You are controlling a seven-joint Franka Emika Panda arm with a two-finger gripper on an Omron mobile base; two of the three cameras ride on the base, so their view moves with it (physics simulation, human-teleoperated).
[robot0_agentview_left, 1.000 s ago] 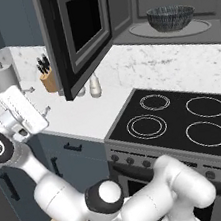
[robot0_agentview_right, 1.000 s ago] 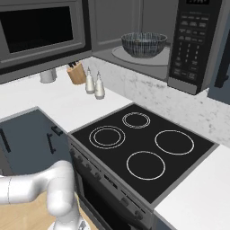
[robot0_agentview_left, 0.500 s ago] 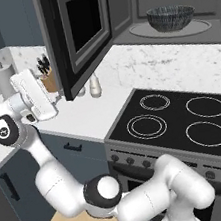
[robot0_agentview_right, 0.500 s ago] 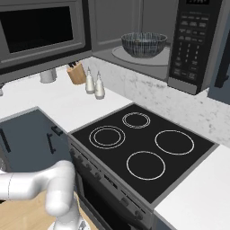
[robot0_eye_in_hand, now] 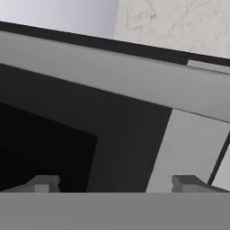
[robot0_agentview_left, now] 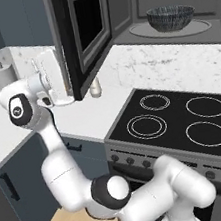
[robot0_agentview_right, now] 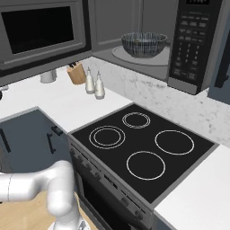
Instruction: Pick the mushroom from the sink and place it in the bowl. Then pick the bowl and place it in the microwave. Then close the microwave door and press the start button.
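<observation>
Bowl (robot0_agentview_left: 171, 17) first: you can see it sitting on the round turntable (robot0_agentview_left: 170, 28) inside the microwave (robot0_agentview_right: 148, 45), upright and near the middle of the grey cavity. From either base view its rim hides the inside, so you cannot tell whether the mushroom lies in it. The microwave door (robot0_agentview_left: 82, 33) stands swung out to the left of the microwave, its dark glass window visible in both base views. Just left of that door's outer edge you find the hand (robot0_agentview_left: 52, 81), its white body raised beside the frame; whether it touches the door you cannot tell. In the hand view the two finger tips (robot0_eye_in_hand: 42, 183) stand spread wide apart with nothing between them, and the door's black frame and grey edge fill the space ahead. Below the microwave sits the black stove (robot0_agentview_right: 139, 146) with four rings. On the tabletop (robot0_agentview_right: 63, 105) left of the microwave stand two small shakers (robot0_agentview_right: 95, 85) and a knife block (robot0_agentview_right: 77, 73); the door cuts off much of that corner in the left base view.
</observation>
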